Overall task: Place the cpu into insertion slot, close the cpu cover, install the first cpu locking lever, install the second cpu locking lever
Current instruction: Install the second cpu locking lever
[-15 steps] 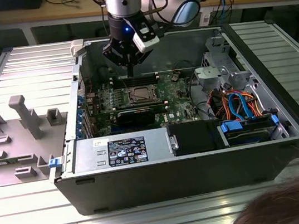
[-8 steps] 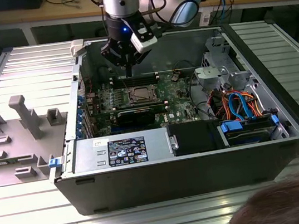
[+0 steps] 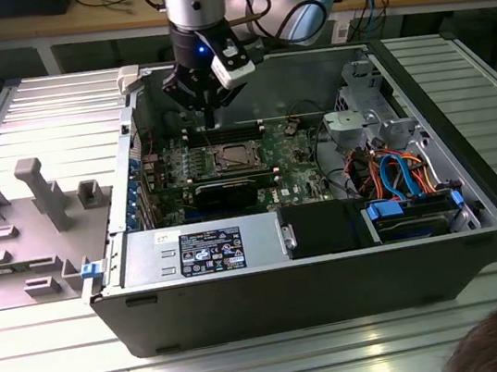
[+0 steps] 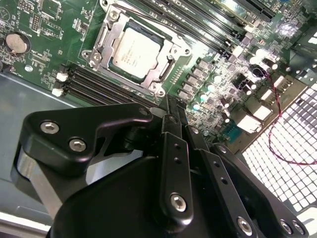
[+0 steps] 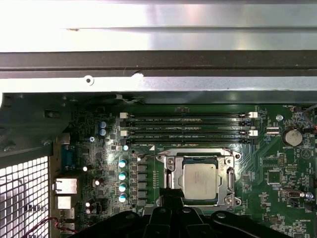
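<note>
In the exterior view we see the gripper [image 3: 209,112] hanging inside the open computer case [image 3: 335,266], just above the far edge of the green board [image 3: 292,165]; its fingers come together into one narrow tip with nothing held between them. Taking the socket as our landmark, the slot [image 3: 230,158] lies on the board a little nearer the camera than the tip, and the cpu [image 3: 231,159] sits in it with the cover [image 3: 217,150] lying flat around it. A black card [image 3: 226,189] lies just on the near side of the socket, and a grey tray [image 3: 21,229] rests outside the case, well apart toward the exterior view's left. In the second wrist view we find the cpu [image 4: 135,50] seated in the socket, its silver top showing through the cover [image 4: 166,59] window, while the black fingers [image 4: 174,148] are drawn narrow and stand clear of the socket. In the first wrist view the cpu [image 5: 199,180] lies flat in the slot [image 5: 233,176], the cover [image 5: 171,171] frames it, and the memory slots [image 5: 188,129] run just beyond the socket.
</note>
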Robot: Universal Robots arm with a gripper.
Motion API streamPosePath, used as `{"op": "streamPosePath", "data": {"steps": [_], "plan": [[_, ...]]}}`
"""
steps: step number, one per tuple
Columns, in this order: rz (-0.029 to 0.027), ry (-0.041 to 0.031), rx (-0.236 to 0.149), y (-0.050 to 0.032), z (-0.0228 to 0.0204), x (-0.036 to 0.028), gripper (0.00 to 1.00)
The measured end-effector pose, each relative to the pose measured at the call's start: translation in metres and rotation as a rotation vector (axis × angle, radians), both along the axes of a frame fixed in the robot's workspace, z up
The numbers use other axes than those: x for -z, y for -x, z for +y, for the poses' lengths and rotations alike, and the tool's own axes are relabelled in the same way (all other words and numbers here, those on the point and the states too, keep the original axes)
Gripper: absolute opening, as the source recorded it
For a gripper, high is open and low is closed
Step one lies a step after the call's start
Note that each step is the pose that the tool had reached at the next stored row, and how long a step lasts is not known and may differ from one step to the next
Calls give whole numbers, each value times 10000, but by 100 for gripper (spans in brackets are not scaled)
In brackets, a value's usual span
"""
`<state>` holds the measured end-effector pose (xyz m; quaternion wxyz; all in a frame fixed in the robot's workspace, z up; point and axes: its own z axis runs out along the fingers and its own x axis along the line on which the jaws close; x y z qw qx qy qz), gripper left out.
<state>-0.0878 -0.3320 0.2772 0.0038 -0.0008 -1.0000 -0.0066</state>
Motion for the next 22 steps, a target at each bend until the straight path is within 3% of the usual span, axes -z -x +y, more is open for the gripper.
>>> {"op": "streamPosePath", "data": {"steps": [14,17,22], "plan": [[0,0,1,108,0,0,11],[0,1,1,226,0,1,11],[-1,-1,1,250,0,1,11]]}}
